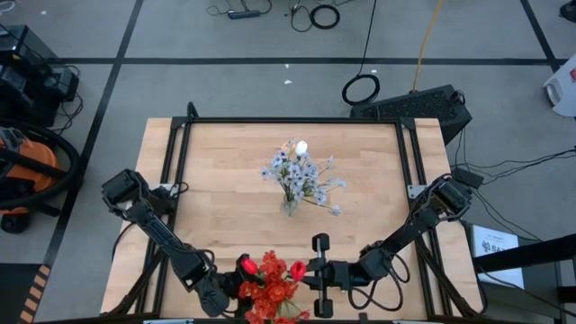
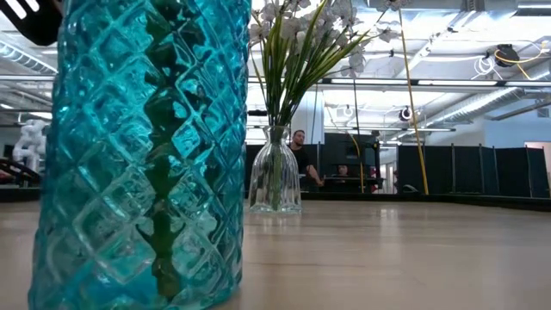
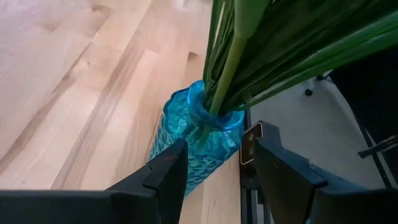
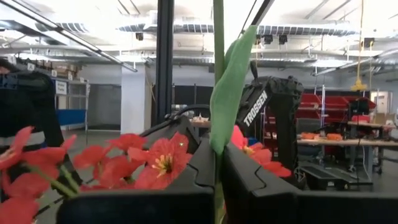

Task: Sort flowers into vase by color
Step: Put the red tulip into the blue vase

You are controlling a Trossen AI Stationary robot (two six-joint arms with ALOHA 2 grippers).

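Note:
A blue glass vase (image 3: 186, 134) (image 2: 146, 155) stands near the table's near edge and holds red clustered blooms (image 1: 270, 286) on green stems (image 3: 249, 68). My left gripper (image 3: 214, 171) (image 1: 220, 297) is open just to the vase's left, with its fingers on either side of the vase's upper body. My right gripper (image 4: 217, 180) (image 1: 317, 274) is at the vase's right, shut on a green flower stem. A red tulip bud (image 1: 297, 268) shows beside it. A clear vase (image 1: 289, 205) (image 2: 275, 172) at the table's middle holds pale bluish-white sprays (image 1: 301, 171). My left gripper is open around the blue vase; I cannot tell whether a finger (image 3: 165, 174) touches the glass. My right gripper pinches a green stem (image 4: 218, 140) between its two fingers, just under a leaf (image 4: 229, 93). The fingers come level from the table's right, across the upright stem. The stem's lower end is hidden by the fingers.
Bare wood lies to the left and right of the clear vase (image 1: 216, 180). The blue vase stands close to the table's near edge (image 1: 270, 317). A black frame (image 1: 288, 120) runs around the table. A person (image 2: 299, 146) sits in the room far behind it.

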